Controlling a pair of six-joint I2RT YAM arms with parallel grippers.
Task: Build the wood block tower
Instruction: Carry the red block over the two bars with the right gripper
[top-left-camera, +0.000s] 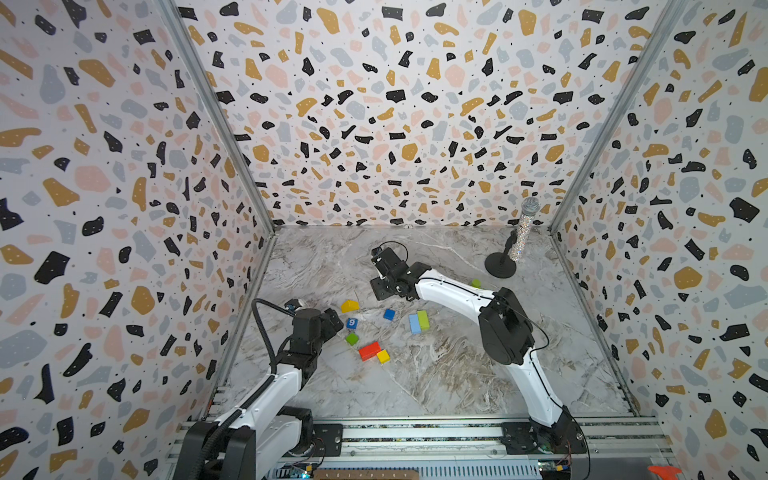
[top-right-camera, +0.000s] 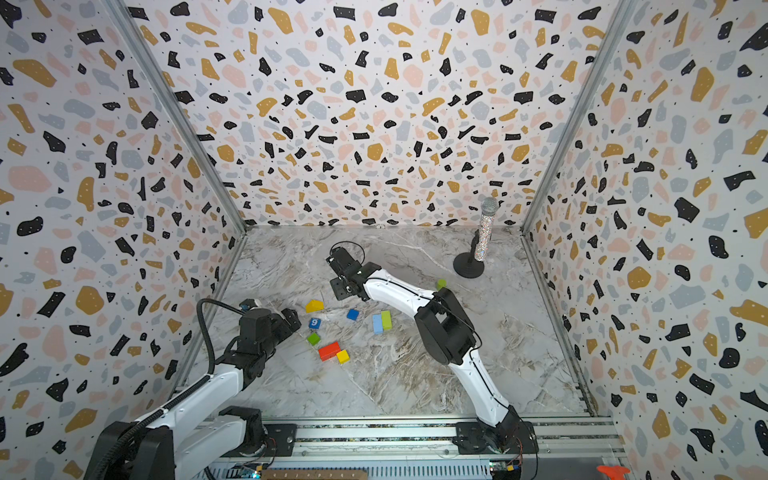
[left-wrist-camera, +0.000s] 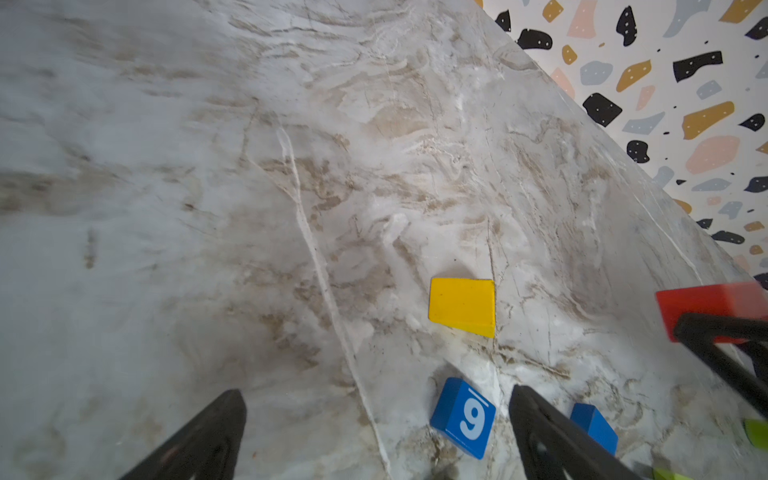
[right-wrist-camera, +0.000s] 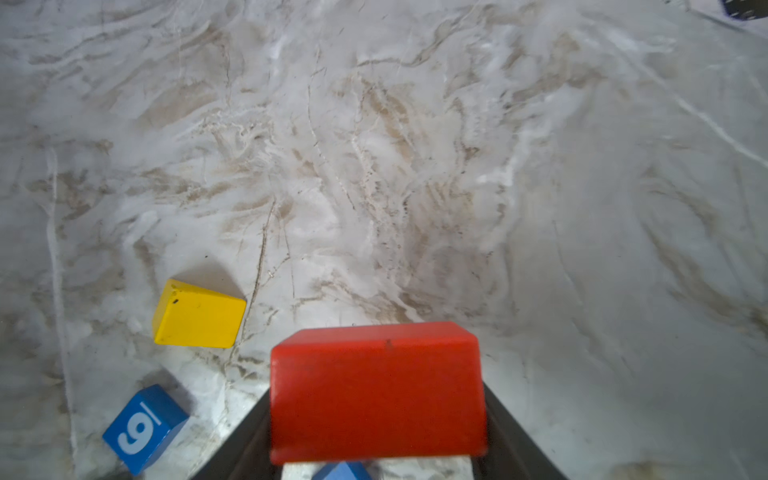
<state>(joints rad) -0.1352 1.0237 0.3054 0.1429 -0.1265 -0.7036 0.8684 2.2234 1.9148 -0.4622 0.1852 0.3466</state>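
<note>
My right gripper (right-wrist-camera: 377, 392) is shut on a red brick (right-wrist-camera: 376, 374) and holds it above the marble floor; a top view shows this gripper (top-left-camera: 380, 287) reaching across the middle. Loose wood blocks lie below it: a yellow wedge (top-left-camera: 349, 306), a blue "9" cube (top-left-camera: 352, 323), a green cube (top-left-camera: 352, 338), a second red brick (top-left-camera: 369, 350), a yellow cube (top-left-camera: 382, 356), a blue cube (top-left-camera: 389, 314), and a light blue brick (top-left-camera: 414, 323) beside a green brick (top-left-camera: 423, 320). My left gripper (left-wrist-camera: 376, 390) is open low beside the "9" cube (left-wrist-camera: 463, 417). No tower is in view.
A glittery silver microphone (top-left-camera: 524, 228) leans on a black round stand (top-left-camera: 500, 265) at the back right. A small green block (top-left-camera: 476, 283) lies behind my right arm. Patterned walls close in the floor on three sides, with a metal rail (top-left-camera: 415, 432) along the front.
</note>
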